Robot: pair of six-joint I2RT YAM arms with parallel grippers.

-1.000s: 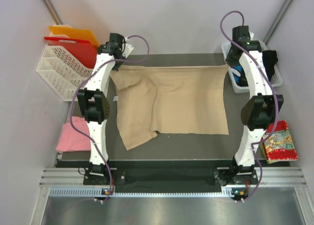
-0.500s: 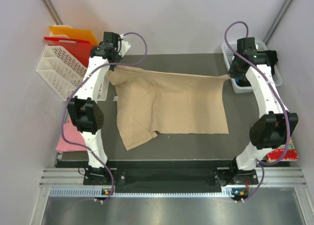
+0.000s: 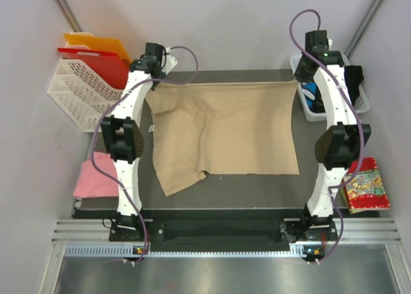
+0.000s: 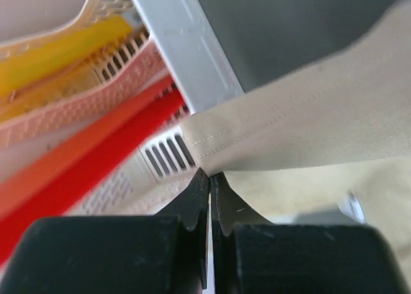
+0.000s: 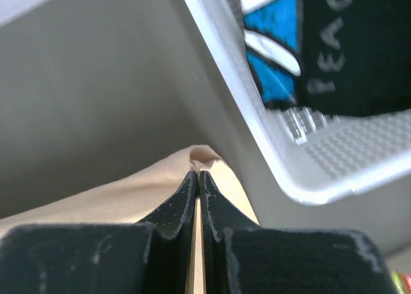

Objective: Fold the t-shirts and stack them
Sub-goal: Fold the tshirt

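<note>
Changed since half a second ago: both arms have swung back in from a splayed pose, and the far hem of the beige t-shirt (image 3: 225, 130) now runs straight instead of sagging. Beige t-shirt: spread over the dark mat (image 3: 244, 185) at mid-table, held at both far corners; its left part is rumpled and the near-left flap hangs lower than the rest. Left gripper (image 4: 209, 175): closed tight on the far-left corner, the stitched hem showing just above the tips. Right gripper (image 5: 196, 175): closed tight on the far-right corner. Pink t-shirt (image 3: 93, 175): near left, beside the left arm. Black t-shirt (image 5: 359, 50): in the white basket (image 3: 321, 113), far right. Red board (image 3: 106, 64), orange board (image 3: 96, 43), white rack (image 3: 77, 92): far left. Printed packet (image 3: 364, 190): near right. Handling note: you appear to be starting a fold. Keep both corners level and the hem taut, bring them toward the near edge together, and expect the left wrinkles to need smoothing before any crease is set.
</note>
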